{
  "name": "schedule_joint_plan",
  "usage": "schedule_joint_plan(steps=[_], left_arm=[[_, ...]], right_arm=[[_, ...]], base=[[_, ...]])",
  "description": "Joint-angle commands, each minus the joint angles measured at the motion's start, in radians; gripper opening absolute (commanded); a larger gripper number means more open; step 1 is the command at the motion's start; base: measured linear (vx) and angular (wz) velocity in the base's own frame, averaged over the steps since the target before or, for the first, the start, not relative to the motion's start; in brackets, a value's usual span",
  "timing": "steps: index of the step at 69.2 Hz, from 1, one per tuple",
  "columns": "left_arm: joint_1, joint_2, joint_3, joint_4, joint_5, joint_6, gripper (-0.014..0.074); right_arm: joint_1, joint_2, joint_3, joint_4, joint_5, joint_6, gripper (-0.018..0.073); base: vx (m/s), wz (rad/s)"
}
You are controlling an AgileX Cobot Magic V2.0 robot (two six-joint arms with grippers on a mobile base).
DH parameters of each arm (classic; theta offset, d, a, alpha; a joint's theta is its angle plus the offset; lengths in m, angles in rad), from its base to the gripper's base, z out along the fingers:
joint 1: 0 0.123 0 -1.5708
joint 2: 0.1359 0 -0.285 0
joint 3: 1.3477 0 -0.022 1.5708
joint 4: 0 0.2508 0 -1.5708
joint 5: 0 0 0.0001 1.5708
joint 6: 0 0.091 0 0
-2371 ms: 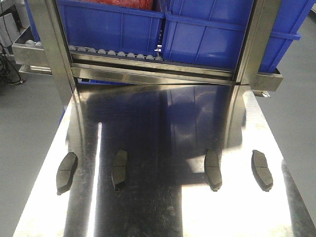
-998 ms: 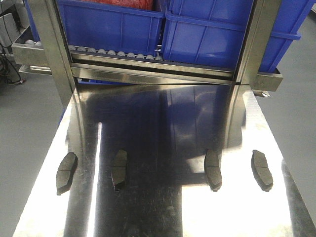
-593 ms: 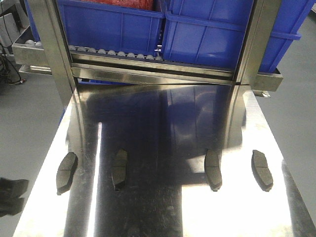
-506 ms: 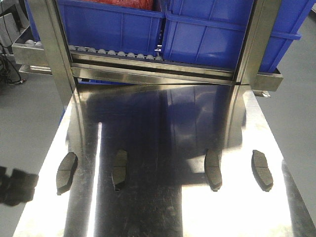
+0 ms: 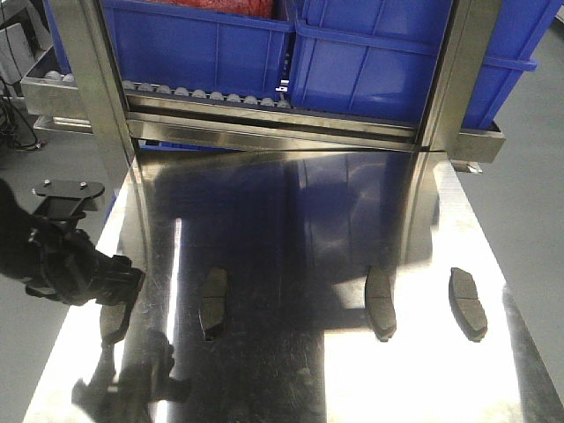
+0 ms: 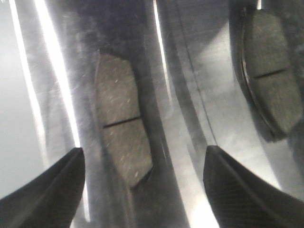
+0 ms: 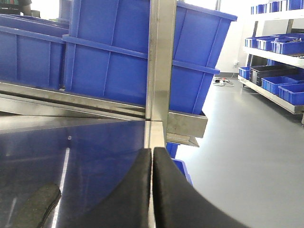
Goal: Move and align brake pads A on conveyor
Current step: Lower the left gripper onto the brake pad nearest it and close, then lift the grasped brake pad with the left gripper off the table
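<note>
Mirror-bright steel table (image 5: 291, 220) fills the frame's middle. Ribbed blue plastic bins (image 5: 203, 44) on a roller rack (image 5: 264, 123) line the top. Four grainy, grooved oblong pads (image 5: 212, 302) lie in a row on the table, lower frame. The black left gripper (image 6: 143, 156) hangs spread over the leftmost pad (image 6: 121, 137). The right gripper (image 7: 152, 156) has its curved fingers pressed together, empty.

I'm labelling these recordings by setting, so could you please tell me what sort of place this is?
Probably a factory or warehouse parts area: blue bins sit on a steel roller rack, brake pads lie on a shiny steel tabletop, and shelves of more bins line a grey floor.
</note>
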Motion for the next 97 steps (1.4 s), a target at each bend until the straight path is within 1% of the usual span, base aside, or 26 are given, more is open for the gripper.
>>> schedule_joint_plan(steps=[1, 17, 31, 45, 52, 67, 72, 77, 84, 91, 97], left_arm=[[-0.006, 0.018, -0.057, -0.008, -0.017, -0.053, 0.0506], [-0.006, 0.115, -0.089, 0.001, -0.01, -0.061, 0.0506], [-0.006, 0.159, -0.089, 0.069, -0.034, -0.159, 0.0506], [-0.006, 0.179, -0.095, 0.075, -0.05, -0.186, 0.0506], [-0.006, 0.199, -0.121, 0.07, -0.023, -0.186, 0.0506], [-0.006, 0.266, -0.183, 0.068, 0.097, -0.187, 0.0503], [-0.006, 0.288, -0.183, 0.068, 0.115, -0.187, 0.0492], [-0.006, 0.306, -0.183, 0.068, 0.127, -0.187, 0.0468], [-0.006, 0.32, -0.182, 0.067, 0.138, -0.187, 0.04], [-0.006, 0.327, -0.182, 0.068, 0.141, -0.186, 0.0294], [-0.006, 0.328, -0.182, 0.068, 0.14, -0.186, 0.018]], right_arm=[[0.001, -0.016, 0.003, -0.006, -0.075, 0.001, -0.001], [0.001, -0.016, 0.003, -0.006, -0.075, 0.001, -0.001], [0.001, -0.016, 0.003, -0.006, -0.075, 0.001, -0.001], [0.001, -0.016, 0.003, -0.006, -0.075, 0.001, -0.001], [0.001, -0.016, 0.003, -0.006, -0.075, 0.001, -0.001], [0.001, -0.016, 0.003, -0.006, -0.075, 0.001, -0.001], [0.001, -0.016, 0.003, -0.006, -0.075, 0.001, -0.001], [0.001, -0.016, 0.003, -0.006, -0.075, 0.001, -0.001], [0.001, -0.016, 0.003, -0.006, -0.075, 0.001, -0.001], [0.001, -0.016, 0.003, -0.006, -0.075, 0.001, -0.001], [0.001, -0.016, 0.003, -0.006, -0.075, 0.001, -0.001]], base=[[0.0, 0.0], [0.0, 0.0], [0.0, 0.0], [0.0, 0.0], [0.0, 0.0], [0.0, 0.0], [0.0, 0.0], [0.0, 0.0], [0.0, 0.0], [0.0, 0.0], [0.0, 0.0]])
